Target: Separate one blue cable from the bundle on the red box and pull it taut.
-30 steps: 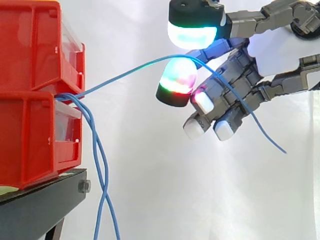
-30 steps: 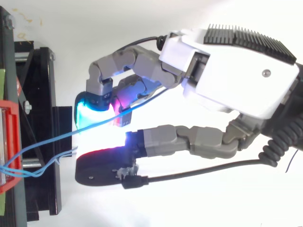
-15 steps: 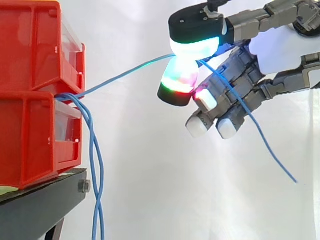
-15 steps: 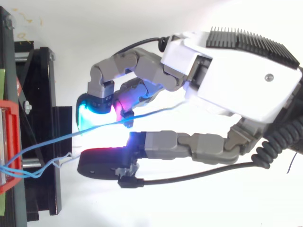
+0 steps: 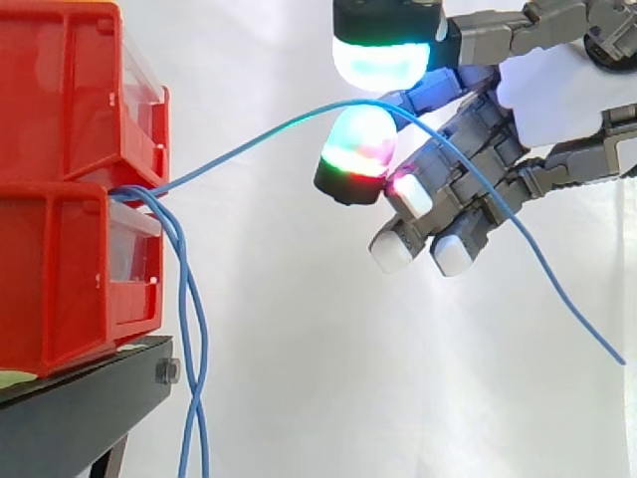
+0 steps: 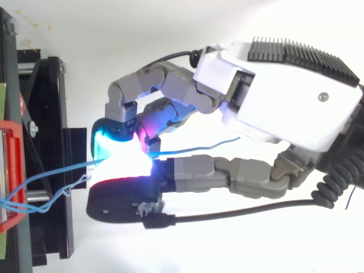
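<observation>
Broadly, noted a white curtain (image 5: 299, 349) behind everything, and at the left the red bins (image 5: 60, 100) stacked one on the other on a black stand (image 5: 80, 413). Saw the robot hand (image 5: 557, 100) reaching in from the right, high up, about level with the upper bin and well apart from it.

Traced the bundle (image 5: 174, 231) out of the gap between the two bins and down past the stand's edge. Followed one blue cable (image 5: 249, 147) away from the rest: up and rightward in a shallow bowed arc, over the lower of two glowing fingertip pads (image 5: 356, 144), then down across the loosely bent fingers to a free end (image 5: 619, 358) dangling below the palm.

Judged the cable light, thin and limp (though springy enough to hold a curve), probably slick-jacketed and apt to slide through a loose grip. Judged it not yet taut, given the bow. Reckoned the best hold to be right at the crossing over the lower pad, squeezed flat between the two pads, with the tail left trailing behind.

Found the pinch released: upper pad (image 5: 383, 62) poised directly over the lower one with a sliver of gap between, cable merely resting on the lower one, unclamped. Saw the remaining fingers bent downward beneath, gripping nothing.
</observation>
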Motion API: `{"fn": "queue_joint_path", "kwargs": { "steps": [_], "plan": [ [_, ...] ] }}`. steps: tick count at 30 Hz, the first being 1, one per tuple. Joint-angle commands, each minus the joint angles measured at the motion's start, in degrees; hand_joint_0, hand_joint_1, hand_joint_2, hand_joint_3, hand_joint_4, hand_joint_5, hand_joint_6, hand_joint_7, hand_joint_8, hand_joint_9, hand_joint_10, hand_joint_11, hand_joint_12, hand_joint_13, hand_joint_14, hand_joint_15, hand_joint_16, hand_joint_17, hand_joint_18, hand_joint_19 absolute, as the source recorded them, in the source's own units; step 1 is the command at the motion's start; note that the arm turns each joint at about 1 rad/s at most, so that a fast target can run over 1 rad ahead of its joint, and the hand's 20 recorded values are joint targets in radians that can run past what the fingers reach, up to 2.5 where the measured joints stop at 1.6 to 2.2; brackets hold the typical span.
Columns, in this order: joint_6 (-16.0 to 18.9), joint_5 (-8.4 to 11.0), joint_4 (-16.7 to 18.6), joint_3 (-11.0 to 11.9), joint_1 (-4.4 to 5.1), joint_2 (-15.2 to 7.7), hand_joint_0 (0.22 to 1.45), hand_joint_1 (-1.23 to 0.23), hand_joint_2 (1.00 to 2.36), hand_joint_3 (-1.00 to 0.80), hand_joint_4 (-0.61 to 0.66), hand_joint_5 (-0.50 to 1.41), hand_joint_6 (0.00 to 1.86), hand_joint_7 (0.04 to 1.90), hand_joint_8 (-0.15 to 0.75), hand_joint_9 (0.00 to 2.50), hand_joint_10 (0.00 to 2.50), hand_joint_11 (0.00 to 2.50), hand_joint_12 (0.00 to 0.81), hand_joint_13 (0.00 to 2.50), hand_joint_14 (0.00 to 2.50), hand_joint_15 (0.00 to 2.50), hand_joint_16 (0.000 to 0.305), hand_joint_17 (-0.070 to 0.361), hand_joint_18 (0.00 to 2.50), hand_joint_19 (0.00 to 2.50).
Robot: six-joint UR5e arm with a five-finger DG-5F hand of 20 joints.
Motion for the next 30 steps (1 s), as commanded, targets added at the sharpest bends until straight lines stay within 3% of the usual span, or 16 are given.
{"fn": "queue_joint_path", "kwargs": {
  "steps": [1,8,12,20,24,30],
  "plan": [
    [0.0,-0.05,0.0,0.1,0.0,0.0,0.56,-0.56,1.02,-0.23,0.14,-0.13,0.87,1.08,0.365,1.0,0.01,0.89,0.426,0.84,0.01,0.45,0.049,0.111,0.86,0.53],
    [0.0,0.04,-0.1,0.0,0.09,0.0,0.57,-0.7,1.02,-0.08,0.16,-0.13,0.89,1.13,0.389,1.01,0.01,0.92,0.447,0.86,0.01,0.44,0.054,0.121,0.93,0.49],
    [0.1,0.04,-0.1,0.1,0.09,0.0,0.59,-0.77,1.02,-0.01,0.09,-0.14,0.9,1.17,0.375,1.0,0.01,0.94,0.434,0.85,0.01,0.45,0.052,0.117,0.91,0.5],
    [0.7,0.04,-0.1,0.1,0.18,0.0,0.61,-0.79,1.02,0.03,0.01,-0.15,0.92,1.22,0.366,0.98,0.01,0.92,0.429,0.84,0.01,0.45,0.051,0.115,0.91,0.49],
    [3.5,0.13,-0.1,0.0,0.35,0.0,0.62,-0.79,1.02,0.03,0.0,-0.15,0.92,1.22,0.369,0.99,0.01,0.93,0.428,0.85,0.01,0.44,0.051,0.115,0.91,0.49],
    [4.9,0.04,-0.1,0.0,0.44,0.0,0.64,-0.78,1.02,0.05,-0.06,-0.15,0.93,1.25,0.368,1.0,0.01,0.93,0.427,0.85,0.01,0.43,0.051,0.114,0.91,0.49]
  ]
}}
